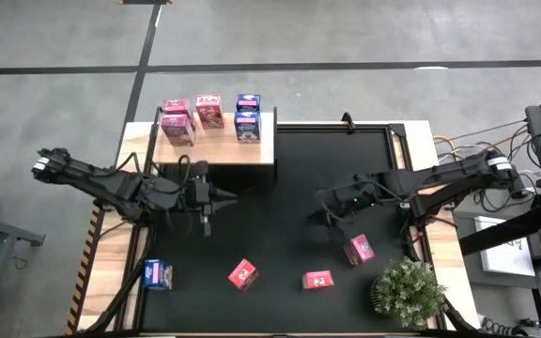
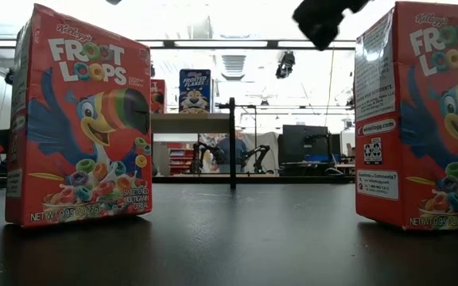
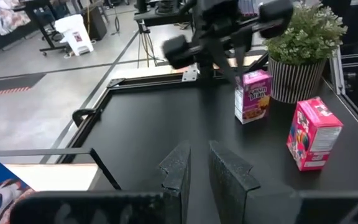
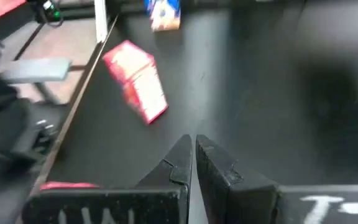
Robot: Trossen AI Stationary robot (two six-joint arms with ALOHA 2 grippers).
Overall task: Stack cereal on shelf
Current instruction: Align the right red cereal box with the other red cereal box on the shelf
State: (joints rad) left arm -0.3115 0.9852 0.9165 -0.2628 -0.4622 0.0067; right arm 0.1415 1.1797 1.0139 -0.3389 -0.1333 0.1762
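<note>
The pale wooden shelf (image 1: 216,150) stands at the table's far left. On it stand three pink cereal boxes (image 1: 175,123) (image 1: 208,111) and two blue ones (image 1: 247,117). On the black mat stand a blue box (image 1: 158,274) and three pink ones (image 1: 242,274) (image 1: 317,280) (image 1: 360,249). My left gripper (image 1: 225,197) (image 3: 196,171) hovers over the mat just in front of the shelf, shut but for a narrow slit, with nothing in it. My right gripper (image 1: 322,212) (image 4: 192,152) hangs shut and empty over the mat's middle, above the pink boxes.
A potted plant (image 1: 408,291) in a striped pot stands at the near right corner, close to one pink box. A black post (image 2: 231,143) rises at the mat's far edge. Bare mat lies between the two grippers. Cables and stands flank the table.
</note>
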